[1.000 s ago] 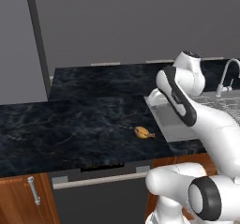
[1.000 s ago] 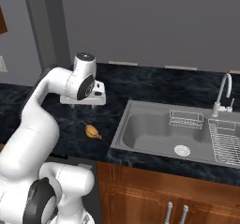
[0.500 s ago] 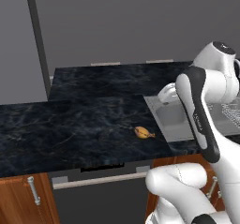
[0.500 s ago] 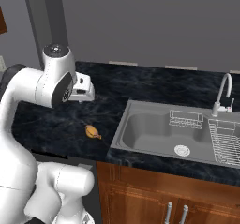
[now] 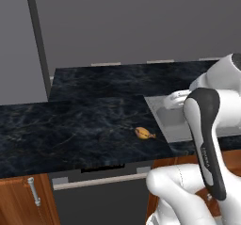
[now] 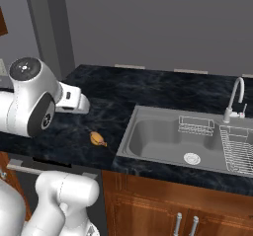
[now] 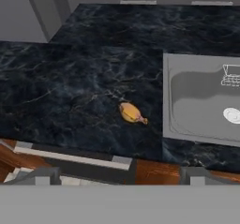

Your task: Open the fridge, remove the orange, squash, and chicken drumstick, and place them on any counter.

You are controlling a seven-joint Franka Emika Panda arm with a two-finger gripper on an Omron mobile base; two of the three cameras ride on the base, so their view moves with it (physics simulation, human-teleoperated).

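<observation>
- The jaws ride higher than the desk (image 7: 70, 92); their two tips peek up at the bottom of the hand view with nothing between them, though how wide they stand I cannot tell.
- In the right base view the hand juts out from the big white arm (image 6: 29, 104), in front of the desk, well clear of the surface.
- The chicken drumstick (image 7: 131, 113) lies flat on the black desk, apart from the jaws and below them, sitting in the middle of the hand view.
- One drumstick, counted: golden-brown, plump end pointing away from the sink, thin tip pointing toward it.
- It rests just beside the sink's left rim, near the desk's front edge, touching nothing but the stone; the same piece shows from the left base view (image 5: 144, 133) and the right base view (image 6: 97, 139).
- One sink basin, steel, with one round drain (image 6: 191, 158) in its floor.
- One curved faucet (image 6: 234, 100) stands at the sink's far right corner.
- One wire rack (image 6: 195, 125) sits against the sink's back wall, and a second wire rack (image 6: 238, 148) lies inside the sink's right end.
- Two cabinet handles (image 6: 185, 225) show on the wooden doors below the sink.
</observation>
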